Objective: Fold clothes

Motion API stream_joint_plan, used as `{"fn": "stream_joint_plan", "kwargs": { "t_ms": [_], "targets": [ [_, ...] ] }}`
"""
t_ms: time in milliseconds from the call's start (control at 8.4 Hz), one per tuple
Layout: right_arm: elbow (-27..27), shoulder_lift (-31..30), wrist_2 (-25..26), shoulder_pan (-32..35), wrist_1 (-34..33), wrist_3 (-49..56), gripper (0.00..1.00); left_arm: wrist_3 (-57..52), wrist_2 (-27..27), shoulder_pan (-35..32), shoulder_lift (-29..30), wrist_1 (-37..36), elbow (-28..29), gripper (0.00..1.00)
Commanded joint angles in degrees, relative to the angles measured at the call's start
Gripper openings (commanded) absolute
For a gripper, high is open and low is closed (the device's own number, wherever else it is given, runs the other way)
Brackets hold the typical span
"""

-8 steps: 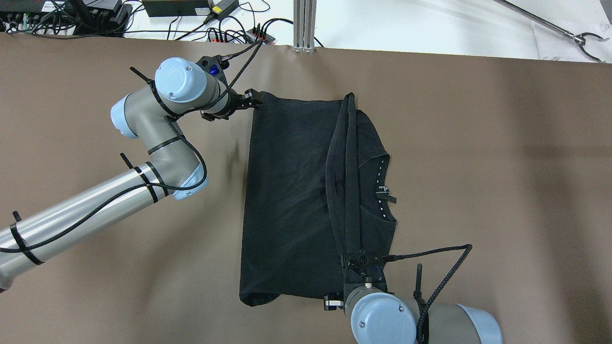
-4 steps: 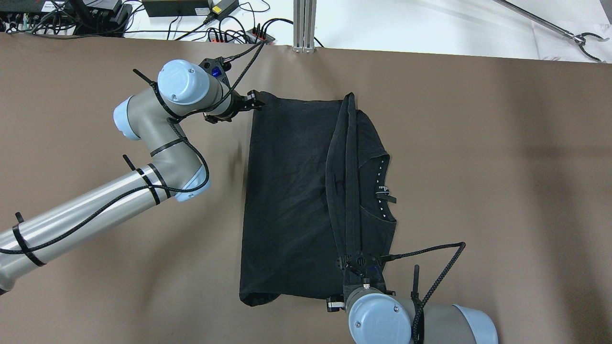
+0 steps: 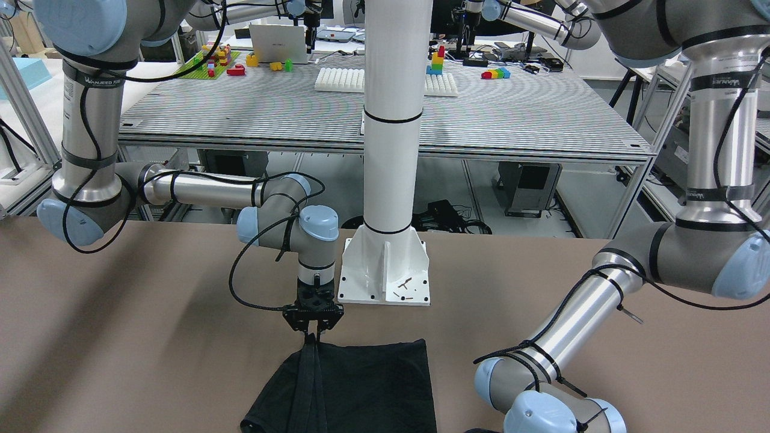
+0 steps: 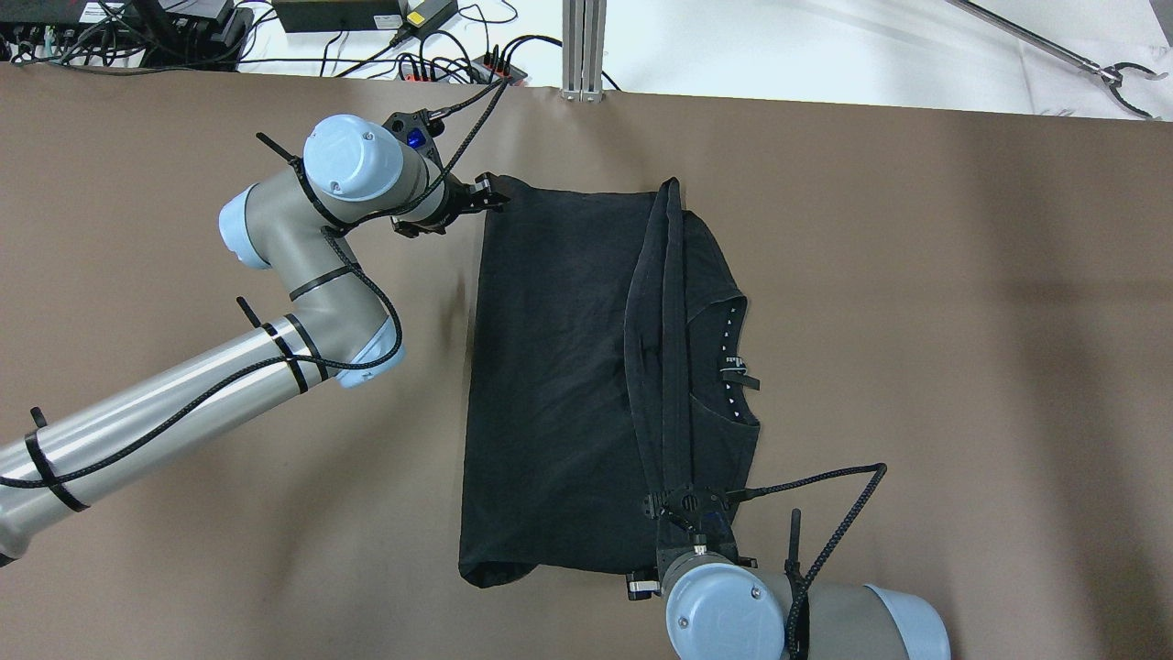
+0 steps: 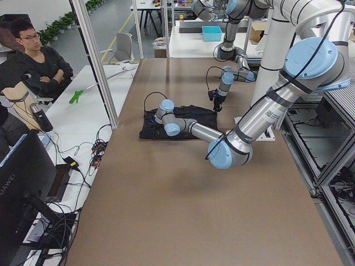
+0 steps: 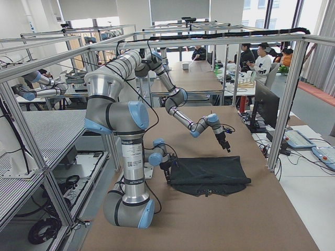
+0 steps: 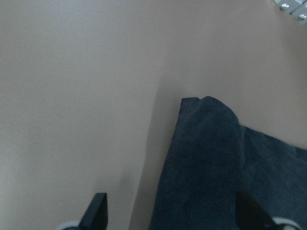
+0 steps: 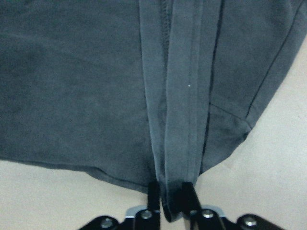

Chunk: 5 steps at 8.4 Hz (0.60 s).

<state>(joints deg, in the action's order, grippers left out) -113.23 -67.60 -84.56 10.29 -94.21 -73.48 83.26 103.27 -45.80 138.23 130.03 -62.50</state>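
The black garment [image 4: 550, 367] lies flat on the brown table, with one side folded over so that a hemmed strip [image 4: 674, 348] runs across it beside the neckline. My right gripper [image 4: 683, 488] is closing on the near end of that strip; the right wrist view shows the fingers still apart on either side of the hem [image 8: 170, 196], and the front view shows it too [image 3: 313, 329]. My left gripper [image 4: 493, 194] is open at the garment's far left corner [image 7: 192, 101], its fingers [image 7: 98, 211] wide apart above cloth and table.
The white pillar [image 3: 391, 150] stands on its base plate [image 3: 385, 270] at the robot's table edge, just behind the right gripper. Cables and power strips [image 4: 458, 64] lie beyond the far edge. A person [image 5: 39, 61] sits at the side.
The left arm has shifted slightly toward the garment's far corner. The right gripper is closing on the hem. The garment has not visibly moved.
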Motion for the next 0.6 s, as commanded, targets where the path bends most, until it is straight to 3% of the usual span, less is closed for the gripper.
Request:
{"fn": "stream_joint_plan", "kwargs": {
  "t_ms": [0, 238, 476],
  "targets": [
    [-0.2, -0.2, -0.5, -0.2, 0.2, 3.0, 0.00, 1.6, 0.0, 0.1, -0.2, 0.1, -0.1, 0.94],
    [-1.5, -0.9, -1.8, 1.7, 0.3, 7.5, 0.00, 2.1, -0.1, 0.1, -0.2, 0.1, -0.2, 0.94],
    [-3.7, -7.5, -4.3, 4.9, 0.3, 10.3, 0.00, 4.1, -1.1, 0.4, -0.2, 0.2, -0.4, 0.94]
  ]
}}
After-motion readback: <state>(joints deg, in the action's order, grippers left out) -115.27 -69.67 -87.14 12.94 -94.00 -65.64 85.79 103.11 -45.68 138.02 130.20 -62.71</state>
